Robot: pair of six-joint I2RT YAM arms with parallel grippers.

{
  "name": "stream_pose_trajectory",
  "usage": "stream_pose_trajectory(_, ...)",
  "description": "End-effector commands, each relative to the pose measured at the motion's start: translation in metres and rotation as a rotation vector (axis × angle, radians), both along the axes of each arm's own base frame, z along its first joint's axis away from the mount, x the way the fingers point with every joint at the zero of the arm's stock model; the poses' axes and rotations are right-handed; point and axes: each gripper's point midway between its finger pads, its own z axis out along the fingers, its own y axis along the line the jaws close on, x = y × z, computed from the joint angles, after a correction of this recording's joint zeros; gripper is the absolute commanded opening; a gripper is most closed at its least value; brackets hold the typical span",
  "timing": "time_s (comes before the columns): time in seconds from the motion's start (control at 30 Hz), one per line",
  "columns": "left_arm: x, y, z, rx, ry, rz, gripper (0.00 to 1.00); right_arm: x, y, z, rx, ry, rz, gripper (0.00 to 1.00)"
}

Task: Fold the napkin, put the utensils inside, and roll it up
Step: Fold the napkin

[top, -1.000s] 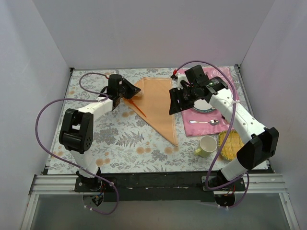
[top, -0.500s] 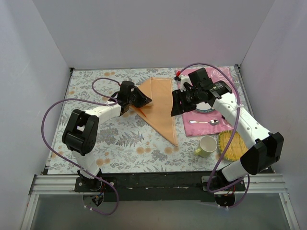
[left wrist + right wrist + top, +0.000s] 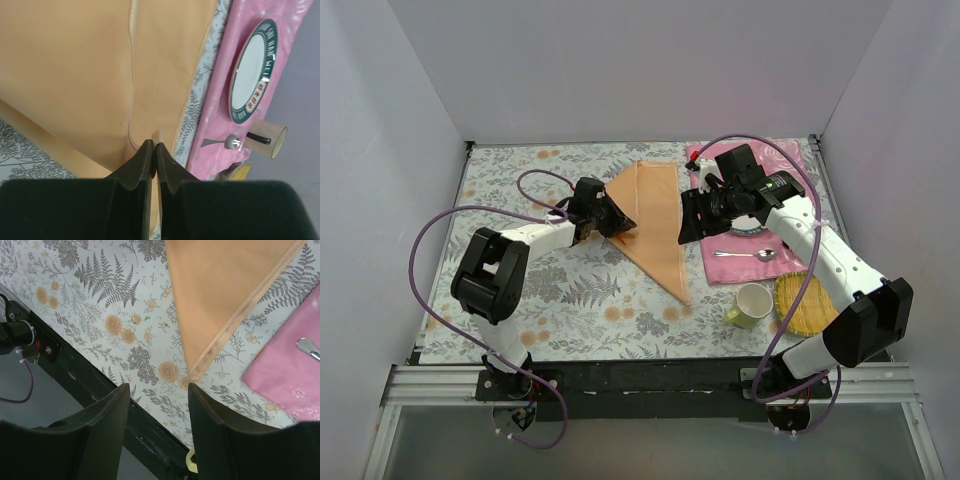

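Napkin (image 3: pixel 655 220) fold in progress | left hand (image 3: pixel 155 146) pinched shut on its edge | right hand (image 3: pixel 159 390) spread, empty | next: drag edge across, press flat, then fetch spoon (image 3: pixel 748 255)

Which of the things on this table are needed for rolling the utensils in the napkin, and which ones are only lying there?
Needed: napkin, spoon; the fork is not in sight.
Only lying there: plate, pink placemat, mug, yellow woven mat.
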Motion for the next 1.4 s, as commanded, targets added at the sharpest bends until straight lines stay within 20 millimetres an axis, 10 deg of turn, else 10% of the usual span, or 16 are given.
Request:
stream_pose_trajectory(0.0,-0.013,0.009,-0.004,0.06,0.022,-0.01,0.02,0.0,0.001,0.013,0.042,-0.038,-0.001,0.58)
stream_pose_trajectory(0.3,0.019,0.023,0.01,0.085,-0.026,0.066,0.02,-0.002,-0.001,0.01,0.037,-0.03,0.001,0.58)
stream_pose_trajectory(0.9,0.167,0.177,0.062,0.072,-0.233,0.367,0.02,-0.001,-0.008,0.015,0.015,-0.029,-0.02,0.58)
stream_pose_trajectory(1.2,0.207,0.259,0.054,0.12,-0.258,0.499,0.02,-0.005,-0.015,0.015,-0.008,-0.017,-0.041,0.58)
stream_pose_trajectory(1.37,0.225,0.269,0.05,0.118,-0.271,0.502,0.02,-0.007,-0.018,0.013,-0.015,-0.008,-0.05,0.58)
